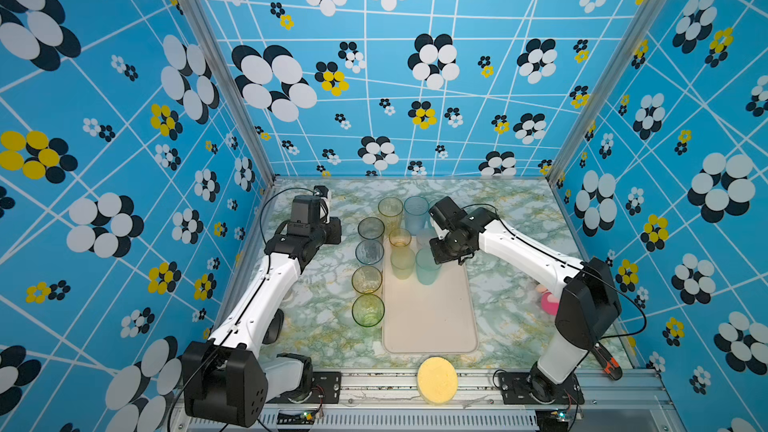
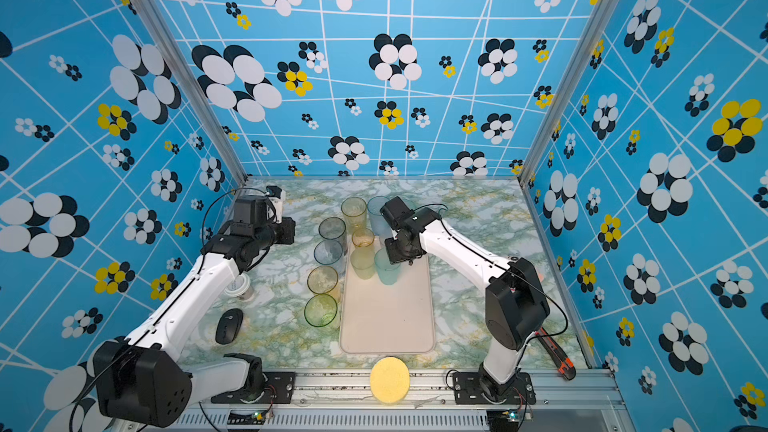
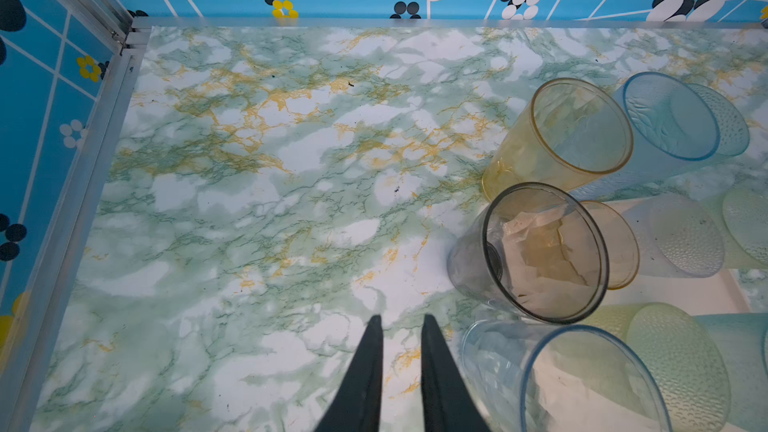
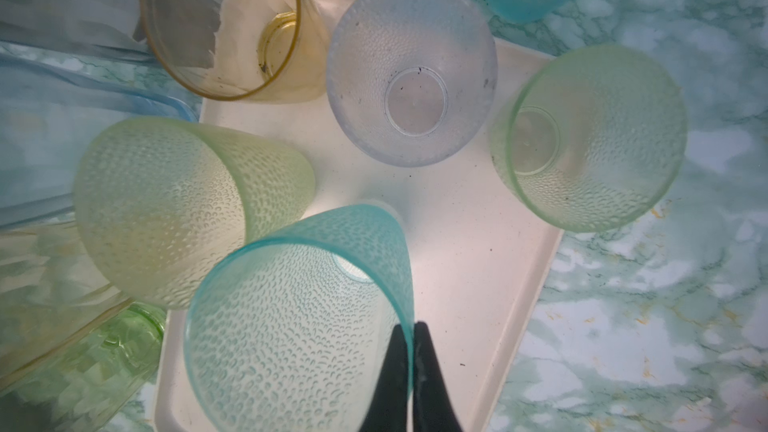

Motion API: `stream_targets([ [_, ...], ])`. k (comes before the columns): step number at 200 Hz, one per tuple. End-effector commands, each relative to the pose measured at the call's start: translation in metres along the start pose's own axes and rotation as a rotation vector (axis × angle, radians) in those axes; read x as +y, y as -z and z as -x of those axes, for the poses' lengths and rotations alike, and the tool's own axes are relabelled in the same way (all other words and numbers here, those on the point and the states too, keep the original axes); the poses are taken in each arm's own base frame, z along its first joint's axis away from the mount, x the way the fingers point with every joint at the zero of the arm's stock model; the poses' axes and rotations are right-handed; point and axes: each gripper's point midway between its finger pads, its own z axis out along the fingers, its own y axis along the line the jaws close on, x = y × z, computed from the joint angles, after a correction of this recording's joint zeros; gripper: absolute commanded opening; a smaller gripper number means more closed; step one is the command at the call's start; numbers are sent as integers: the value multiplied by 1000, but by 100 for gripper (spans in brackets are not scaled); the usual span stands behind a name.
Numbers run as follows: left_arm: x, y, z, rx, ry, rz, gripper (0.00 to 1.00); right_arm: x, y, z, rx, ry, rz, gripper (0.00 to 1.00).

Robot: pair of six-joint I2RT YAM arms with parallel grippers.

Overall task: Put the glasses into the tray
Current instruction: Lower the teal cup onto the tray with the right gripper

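The glasses (image 1: 367, 279) awaiting transfer stand in a column on the table (image 1: 324, 313), left of the tray (image 1: 432, 326) in both top views. The teal glass (image 4: 299, 326) is the unit in hand, at the upper end of the tray, just beside a yellow-green glass (image 4: 166, 209). The right gripper (image 4: 411, 336) is clamped on its rim, one finger inside the wall and one outside. Base contact with the tray cannot be confirmed.

Recommended: seat the base flat, open the jaws, then withdraw straight up so the inner finger clears the rim without tipping the glass into its neighbour.

Orientation: upright, long axis vertical, mouth up.

The left gripper (image 3: 400, 328) is slightly parted and holds nothing.
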Motion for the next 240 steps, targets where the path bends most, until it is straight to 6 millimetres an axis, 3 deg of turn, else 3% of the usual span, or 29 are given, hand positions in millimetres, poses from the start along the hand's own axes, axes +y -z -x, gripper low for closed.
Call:
stream_targets([
  [1,0,-2,0,10,-21,4,20,-2,2,12,-25,-9,-16,1],
  [83,-1,-2,0,12,-23,2,20,-16,-6,19,-39,-49,-20,1],
  [163,-1,-3,0,17,-21,2,20,-13,-14,19,-25,-54,-2,2],
  [240,-1,-2,1,14,-22,0,20,-14,-10,19,-31,-53,0,9],
])
